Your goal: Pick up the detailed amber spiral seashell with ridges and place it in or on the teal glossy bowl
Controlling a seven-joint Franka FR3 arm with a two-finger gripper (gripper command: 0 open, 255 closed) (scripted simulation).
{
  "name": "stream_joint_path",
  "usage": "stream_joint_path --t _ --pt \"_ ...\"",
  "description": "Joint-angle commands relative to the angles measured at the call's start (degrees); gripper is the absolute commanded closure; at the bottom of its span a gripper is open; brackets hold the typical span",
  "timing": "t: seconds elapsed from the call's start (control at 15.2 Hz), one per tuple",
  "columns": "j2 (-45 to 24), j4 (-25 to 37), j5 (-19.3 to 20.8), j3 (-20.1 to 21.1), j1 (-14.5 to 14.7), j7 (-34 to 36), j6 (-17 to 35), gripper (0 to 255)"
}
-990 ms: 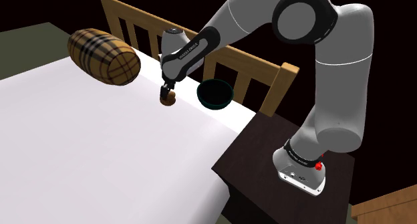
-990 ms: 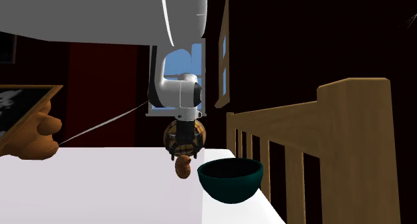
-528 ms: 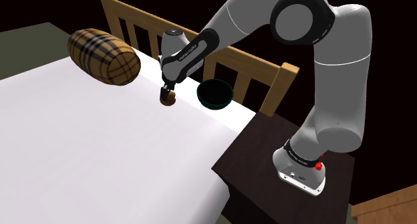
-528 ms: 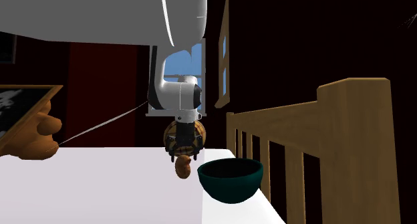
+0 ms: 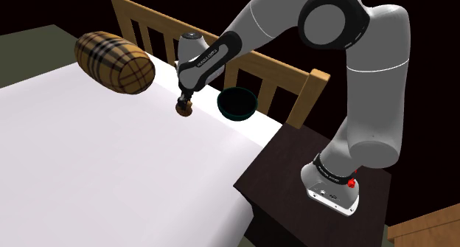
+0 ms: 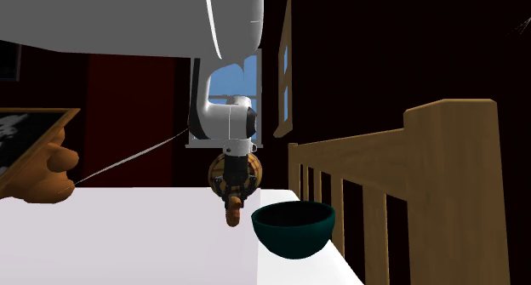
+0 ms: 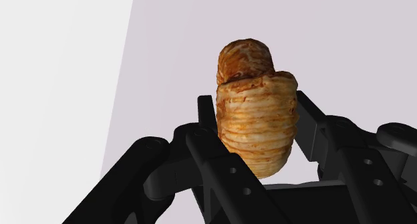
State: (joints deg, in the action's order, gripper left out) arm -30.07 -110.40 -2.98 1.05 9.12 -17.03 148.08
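The amber ridged spiral seashell [image 7: 255, 116] sits between my two black fingers, which press on its sides. In the shoulder view my gripper [image 5: 184, 105] stands over the shell [image 5: 185, 110] on the white bed surface [image 5: 110, 157], a short way to the left of the dark teal bowl [image 5: 237, 104]. In the second exterior view the shell [image 6: 231, 212] shows under the gripper [image 6: 231, 203], just left of the bowl [image 6: 294, 227]. The shell rests on or just at the bed surface; I cannot tell if it is lifted.
A tan plaid barrel-shaped cushion [image 5: 115, 61] lies at the back left of the bed. A wooden slatted headboard [image 5: 265, 68] runs behind the bowl. A dark nightstand [image 5: 295, 172] carries the robot's base. Black area lies beyond the headboard.
The fingers have shut on the seashell; a second ago they stood open around it. The arm has barely moved.
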Motion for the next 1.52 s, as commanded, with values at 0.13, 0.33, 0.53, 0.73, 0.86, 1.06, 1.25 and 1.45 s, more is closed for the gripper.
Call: stream_joint_path --t 0.13,0.33,0.53,0.73,0.86,1.06,1.25,1.45 --pt "0.0 0.0 0.0 0.0 0.0 0.0 0.0 255" --pt "1.7 -0.1 0.0 0.0 0.0 0.1 -1.7 255" --pt "3.3 0.0 0.1 -0.1 0.0 0.2 -3.4 255" --pt "4.9 0.2 0.2 -0.1 0.0 0.3 -5.2 255" --pt "5.9 0.4 0.2 -0.1 0.0 0.3 -6.4 255" --pt "7.3 0.8 0.2 -0.1 0.0 0.4 -8.2 255" --pt "8.7 1.3 0.3 -0.2 0.1 0.5 -10.1 255" --pt "10.0 1.9 0.4 -0.2 0.1 0.6 -12.0 255"
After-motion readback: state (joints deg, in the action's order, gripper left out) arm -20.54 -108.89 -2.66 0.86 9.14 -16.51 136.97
